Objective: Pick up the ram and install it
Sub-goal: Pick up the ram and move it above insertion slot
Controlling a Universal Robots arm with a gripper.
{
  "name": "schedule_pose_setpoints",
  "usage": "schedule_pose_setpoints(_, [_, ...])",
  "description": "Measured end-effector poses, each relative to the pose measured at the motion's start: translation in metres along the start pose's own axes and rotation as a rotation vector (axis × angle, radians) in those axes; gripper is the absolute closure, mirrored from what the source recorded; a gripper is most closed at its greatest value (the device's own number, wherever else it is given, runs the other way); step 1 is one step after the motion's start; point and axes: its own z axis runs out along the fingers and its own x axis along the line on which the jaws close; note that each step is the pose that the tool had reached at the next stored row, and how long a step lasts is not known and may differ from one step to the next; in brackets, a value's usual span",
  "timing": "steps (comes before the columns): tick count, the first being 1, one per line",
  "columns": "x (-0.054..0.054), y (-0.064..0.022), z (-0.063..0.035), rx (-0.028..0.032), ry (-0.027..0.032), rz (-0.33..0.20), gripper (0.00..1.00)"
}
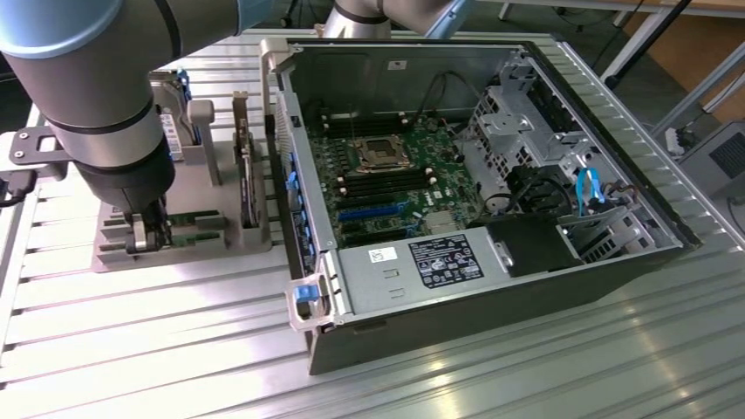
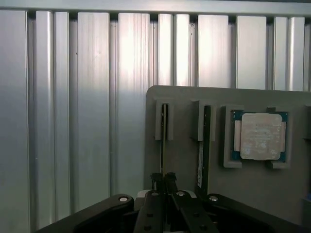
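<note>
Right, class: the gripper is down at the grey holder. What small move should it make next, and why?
Probably a straight lift. The gripper looks shut on the ram, which stands on edge in a narrow slot of the grey holder; pulling sideways would likely jam it against the slot walls.

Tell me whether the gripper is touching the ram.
Touching. The wrist view shows the gripper shut on the ram, seen edge-on, with no gap at either finger.

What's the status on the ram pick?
Gripper shut on the ram, edge-on in holder slot. Second stick in next slot, apart.
</note>
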Motion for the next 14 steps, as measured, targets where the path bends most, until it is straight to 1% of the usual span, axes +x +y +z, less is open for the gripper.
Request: schedule_pose_setpoints(14, [-0.0002,0.0003,-0.007,0.0002,-0.0002,0.0,0.88])
